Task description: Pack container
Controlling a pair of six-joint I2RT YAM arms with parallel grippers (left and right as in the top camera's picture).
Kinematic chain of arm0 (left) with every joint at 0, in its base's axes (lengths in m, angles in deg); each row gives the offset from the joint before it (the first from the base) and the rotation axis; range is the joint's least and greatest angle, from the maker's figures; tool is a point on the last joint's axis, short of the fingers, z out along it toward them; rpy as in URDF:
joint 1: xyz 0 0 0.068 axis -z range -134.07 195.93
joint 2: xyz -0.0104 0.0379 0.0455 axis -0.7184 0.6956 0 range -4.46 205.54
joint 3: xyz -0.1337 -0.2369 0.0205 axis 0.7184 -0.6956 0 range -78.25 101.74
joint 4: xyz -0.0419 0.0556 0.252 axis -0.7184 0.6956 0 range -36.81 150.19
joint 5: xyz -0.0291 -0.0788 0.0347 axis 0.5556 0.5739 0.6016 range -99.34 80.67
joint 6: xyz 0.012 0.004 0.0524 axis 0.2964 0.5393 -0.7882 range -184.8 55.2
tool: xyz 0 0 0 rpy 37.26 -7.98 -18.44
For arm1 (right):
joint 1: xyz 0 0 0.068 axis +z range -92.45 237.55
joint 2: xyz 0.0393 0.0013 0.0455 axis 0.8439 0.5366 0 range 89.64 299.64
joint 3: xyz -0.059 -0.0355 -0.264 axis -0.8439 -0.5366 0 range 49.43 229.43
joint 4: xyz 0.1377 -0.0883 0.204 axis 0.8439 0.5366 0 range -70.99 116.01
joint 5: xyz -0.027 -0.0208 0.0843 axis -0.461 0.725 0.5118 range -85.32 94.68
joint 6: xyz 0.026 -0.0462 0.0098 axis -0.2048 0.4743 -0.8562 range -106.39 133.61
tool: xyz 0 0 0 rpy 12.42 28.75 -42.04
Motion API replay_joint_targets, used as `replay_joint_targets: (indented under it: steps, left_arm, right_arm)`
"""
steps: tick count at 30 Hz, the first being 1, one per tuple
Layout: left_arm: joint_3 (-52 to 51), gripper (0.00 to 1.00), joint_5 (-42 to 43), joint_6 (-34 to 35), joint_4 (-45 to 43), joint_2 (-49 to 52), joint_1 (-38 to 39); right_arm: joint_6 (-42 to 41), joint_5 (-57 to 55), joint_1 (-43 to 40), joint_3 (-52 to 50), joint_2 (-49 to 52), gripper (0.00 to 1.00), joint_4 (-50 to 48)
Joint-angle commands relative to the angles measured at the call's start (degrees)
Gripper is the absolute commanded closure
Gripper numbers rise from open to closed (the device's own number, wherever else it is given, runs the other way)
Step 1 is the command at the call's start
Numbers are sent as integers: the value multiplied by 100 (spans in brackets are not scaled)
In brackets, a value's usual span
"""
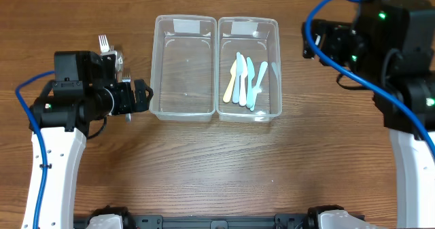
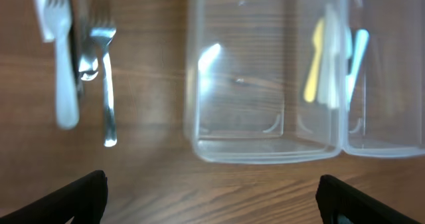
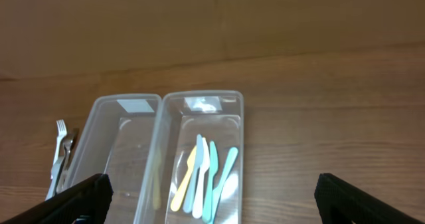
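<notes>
L arm low, L gripper [image 1: 143,95] pointing inward, jaws wide apart, empty, R arm up high, R gripper [image 3: 212,184] jaws wide, empty

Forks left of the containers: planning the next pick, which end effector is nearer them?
Left. The left end effector sits right beside the forks, at the empty container's left wall; the right end effector is far off, past the container of pastel cutlery.
</notes>
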State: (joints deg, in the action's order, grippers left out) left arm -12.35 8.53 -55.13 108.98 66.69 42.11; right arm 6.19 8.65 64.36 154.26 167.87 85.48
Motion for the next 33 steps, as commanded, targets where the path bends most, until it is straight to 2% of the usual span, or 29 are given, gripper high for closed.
replay_joint_targets:
  steps: [1, 3, 6, 9, 14, 18, 21, 27, 33]
  left_arm:
    - [221, 0, -1587, 1237, 249, 42, -76]
    - [363, 0, -1860, 1255, 328, 46, -179]
    - [813, 0, -1891, 931, 498, 162, -393]
    - [1508, 0, -1897, 470, 846, 597, -621]
    - [2135, 0, -1895, 203, 1032, 1635, -885]
    - [2249, 5, -1891, 83, 901, 2483, -957]
    - [2249, 17, -1888, -221, 682, 2977, -955]
    - [2249, 14, -1893, -249, 131, 3628, -953]
    - [2247, 21, -1888, -450, 39, 4170, -953]
  right_arm:
    - [20, -262, -133, 33, 107, 0, 195]
    - [20, -367, -133, 24, 144, 0, 315]
    - [20, -393, -133, 24, 229, 0, 400]
    - [17, -391, -131, 24, 291, 0, 398]
    - [17, -391, -131, 24, 304, 0, 396]
    - [17, -391, -131, 24, 304, 0, 396]
    - [17, -391, -131, 24, 304, 0, 396]
    - [17, -391, -131, 24, 304, 0, 396]
    - [17, -391, -131, 24, 304, 0, 396]
